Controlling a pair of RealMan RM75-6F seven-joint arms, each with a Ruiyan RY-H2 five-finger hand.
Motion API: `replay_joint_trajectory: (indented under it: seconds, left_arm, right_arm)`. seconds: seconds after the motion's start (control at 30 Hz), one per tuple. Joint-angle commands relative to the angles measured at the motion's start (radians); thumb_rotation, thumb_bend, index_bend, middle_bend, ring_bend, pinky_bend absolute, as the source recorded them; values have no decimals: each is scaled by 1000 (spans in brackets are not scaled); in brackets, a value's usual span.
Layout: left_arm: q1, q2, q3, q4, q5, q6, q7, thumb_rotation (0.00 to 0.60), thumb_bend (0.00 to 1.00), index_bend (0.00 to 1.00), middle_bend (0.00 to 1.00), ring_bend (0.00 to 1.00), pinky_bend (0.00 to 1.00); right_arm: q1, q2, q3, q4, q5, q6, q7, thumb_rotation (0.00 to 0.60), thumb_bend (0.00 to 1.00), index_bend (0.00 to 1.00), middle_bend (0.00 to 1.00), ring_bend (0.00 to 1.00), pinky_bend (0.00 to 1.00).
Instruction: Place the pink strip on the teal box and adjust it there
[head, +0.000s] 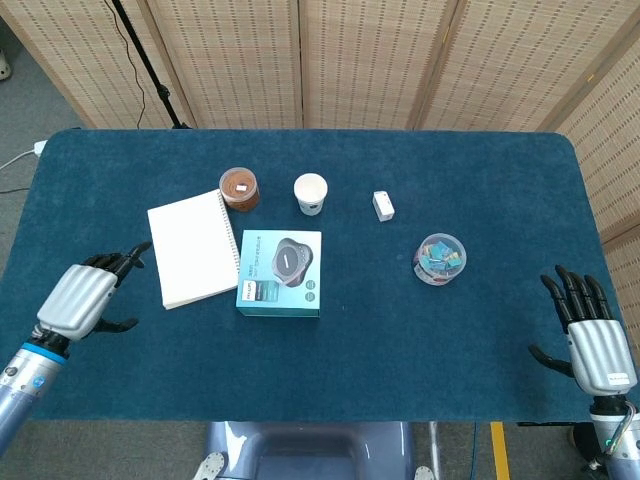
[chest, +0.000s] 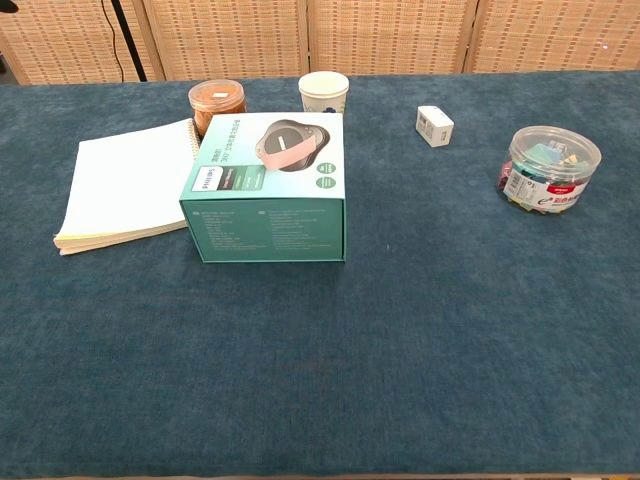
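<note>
The teal box (head: 280, 272) (chest: 270, 190) stands mid-table, right of the notebook. A pink strip (chest: 285, 152) lies slantwise across the dark oval picture on its lid. Neither hand touches it. My left hand (head: 85, 300) hovers near the table's front left, to the left of the notebook, its fingers apart and holding nothing. At the front right corner, far from the box, my right hand (head: 590, 335) is spread and empty. The chest view shows neither hand clearly.
A white spiral notebook (head: 195, 248) (chest: 125, 185) lies left of the box. Behind it stand a brown-lidded jar (head: 239, 189) and a paper cup (head: 311, 193). A small white box (head: 383, 206) and a clear tub of clips (head: 441, 258) (chest: 552, 168) sit to the right.
</note>
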Motion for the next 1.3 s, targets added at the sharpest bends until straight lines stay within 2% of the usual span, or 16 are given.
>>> replay_joint_trajectory:
  seconds: [0.03,0.23,0.43,0.63,0.83,0.97,1.1,1.3]
  left_arm:
    - [-86,-26,-35,-106,-172,-33,225,600,0,47,97,19,3]
    - [-181,-107,-54,-149,-364,-19,404,600,0,72,2,0,0]
    - [-309,-221,-80,-128,-538,-16,510,600,0,91,0,0,0]
    - [-396,-313,-86,-113,-639,-4,552,600,0,130,0,0,0]
    - [-465,-368,-89,-109,-744,45,602,600,0,163,0,0,0]
    - [-501,-400,-105,-90,-814,42,591,597,0,187,0,0,0]
    - [-532,-430,-110,-66,-858,20,569,507,0,213,0,0,0]
    - [-584,-490,-99,-21,-899,18,567,494,0,215,0,0,0]
  right_arm:
    - [-11,10,15,0,8,-16,26,600,0,44,0,0,0]
    - [-21,14,33,-3,7,-28,45,600,0,45,0,0,0]
    - [-31,16,46,-8,1,-39,40,600,0,45,0,0,0]
    - [-37,17,56,-9,-7,-48,44,600,0,45,0,0,0]
    - [-44,20,64,-12,-13,-54,53,600,0,45,0,0,0]
    - [-48,22,67,-15,-20,-56,57,600,0,45,0,0,0]
    - [-52,25,70,-18,-25,-56,62,600,0,45,0,0,0]
    - [-57,30,77,-22,-30,-60,71,600,0,45,0,0,0]
